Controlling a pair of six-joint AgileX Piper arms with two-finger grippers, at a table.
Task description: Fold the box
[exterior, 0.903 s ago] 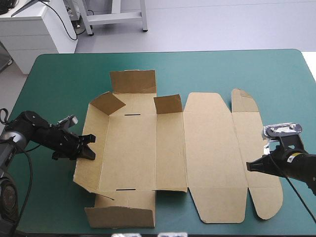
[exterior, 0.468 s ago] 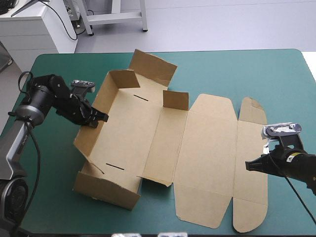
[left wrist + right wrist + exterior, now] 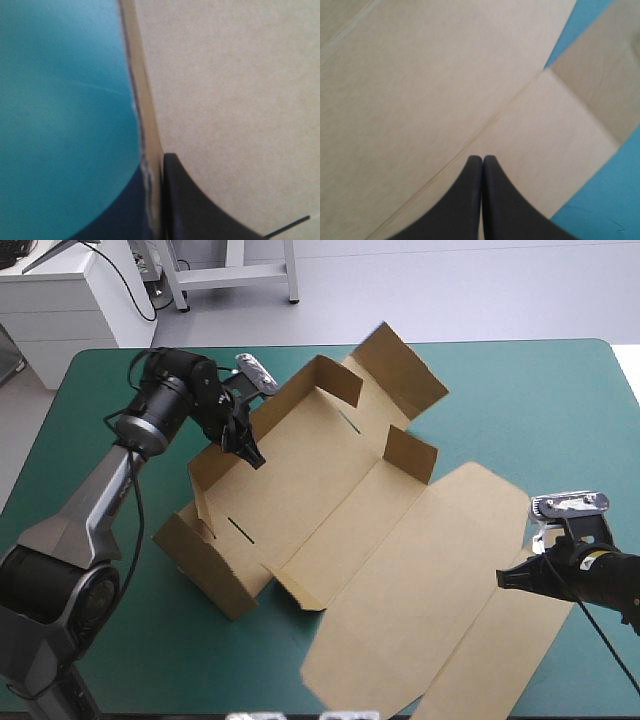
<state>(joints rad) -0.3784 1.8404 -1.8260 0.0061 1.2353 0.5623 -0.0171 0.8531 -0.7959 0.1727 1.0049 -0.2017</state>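
Note:
The brown box (image 3: 360, 510) lies turned diagonally on the teal-green cover (image 3: 520, 410). Its walled tray end points to the far left and its flat lid reaches the near right. My left gripper (image 3: 246, 447) is shut on the tray's far-left wall. In the left wrist view the board's edge (image 3: 150, 150) runs between the black fingers (image 3: 190, 210). My right gripper (image 3: 504, 578) is shut, its tip over the lid near a side flap. In the right wrist view its fingers meet in one arch (image 3: 482, 159) above the board (image 3: 420, 90).
The box's near-right end reaches past the table's front edge. The teal-green cover shows to the far right (image 3: 560, 440) and along the left edge (image 3: 70, 460). The lid's flap (image 3: 600, 75) lies beside my right gripper.
My left gripper has swung toward the far edge with the tray wall in its grip, turning the whole box clockwise on the table. The right gripper has stayed in place.

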